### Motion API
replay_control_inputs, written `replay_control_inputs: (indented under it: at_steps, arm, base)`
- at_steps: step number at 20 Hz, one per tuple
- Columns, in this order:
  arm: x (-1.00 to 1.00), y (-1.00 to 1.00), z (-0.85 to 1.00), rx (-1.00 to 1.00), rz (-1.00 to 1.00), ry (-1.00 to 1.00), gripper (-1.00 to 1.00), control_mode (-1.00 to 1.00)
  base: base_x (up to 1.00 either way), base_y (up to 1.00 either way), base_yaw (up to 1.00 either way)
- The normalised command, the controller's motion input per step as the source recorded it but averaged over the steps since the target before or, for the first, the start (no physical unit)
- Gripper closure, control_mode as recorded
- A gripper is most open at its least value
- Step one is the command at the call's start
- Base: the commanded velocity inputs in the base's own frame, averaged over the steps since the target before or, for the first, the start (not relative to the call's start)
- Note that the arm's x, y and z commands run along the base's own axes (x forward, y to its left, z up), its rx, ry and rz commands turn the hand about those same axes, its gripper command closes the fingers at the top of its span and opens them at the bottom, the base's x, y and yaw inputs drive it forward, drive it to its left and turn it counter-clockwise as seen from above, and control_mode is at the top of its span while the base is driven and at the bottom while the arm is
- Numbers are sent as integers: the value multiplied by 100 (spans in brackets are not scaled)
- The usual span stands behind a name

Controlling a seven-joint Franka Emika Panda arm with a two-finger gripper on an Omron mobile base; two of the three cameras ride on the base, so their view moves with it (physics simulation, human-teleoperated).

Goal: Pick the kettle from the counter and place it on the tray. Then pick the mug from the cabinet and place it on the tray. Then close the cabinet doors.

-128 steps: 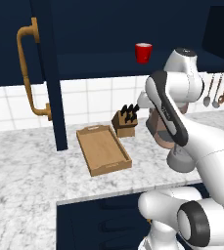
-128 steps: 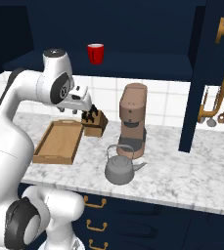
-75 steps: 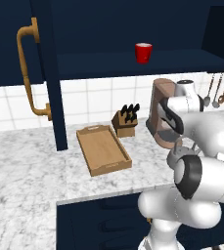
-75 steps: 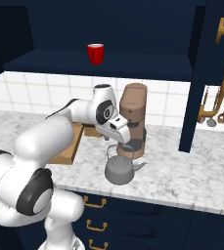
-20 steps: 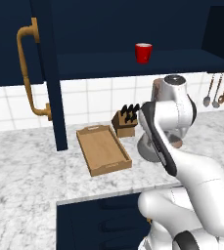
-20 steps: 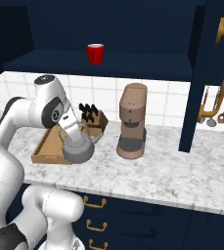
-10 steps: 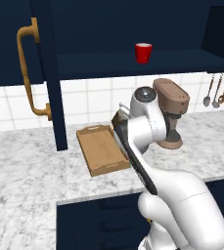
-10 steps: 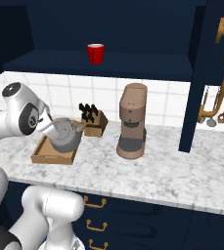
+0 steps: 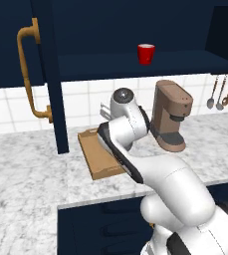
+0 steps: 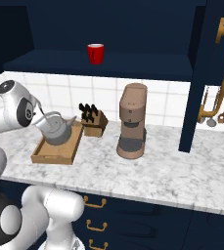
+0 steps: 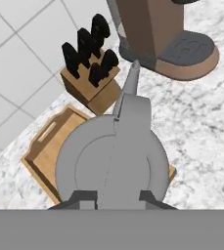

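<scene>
I have the gripper (image 11: pixel 108 197) clamped nearly shut on the kettle's (image 10: pixel 57 129) loop handle, hanging it above the wooden tray (image 10: pixel 49 153) so it can be lowered squarely inside the rim.

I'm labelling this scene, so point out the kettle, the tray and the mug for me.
kettle (image 10: pixel 57 130), right base view, on its rounded grey body.
tray (image 10: pixel 54 157), right base view, on its near wooden rim.
mug (image 9: pixel 146 54), left base view, on its red side.
</scene>
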Motion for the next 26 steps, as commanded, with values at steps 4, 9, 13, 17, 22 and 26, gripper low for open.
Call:
replay_control_inputs:
  at_steps: [4, 9, 13, 17, 22, 26]
  arm:
    - [50, 31, -19, 0, 5, 0, 100, -100]
    - [31, 22, -29, 0, 5, -3, 100, -100]
    - [25, 6, -35, 0, 5, 0, 100, -100]
    - [27, 0, -21, 0, 0, -2, 100, -100]
    - [30, 0, -8, 0, 0, -9, 100, -100]
    - [28, 0, -2, 0, 0, -8, 100, -100]
  base:
    - [0, 0, 0]
    - [0, 0, 0]
    - [0, 0, 0]
    - [0, 0, 0]
    - [0, 0, 0]
    - [0, 0, 0]
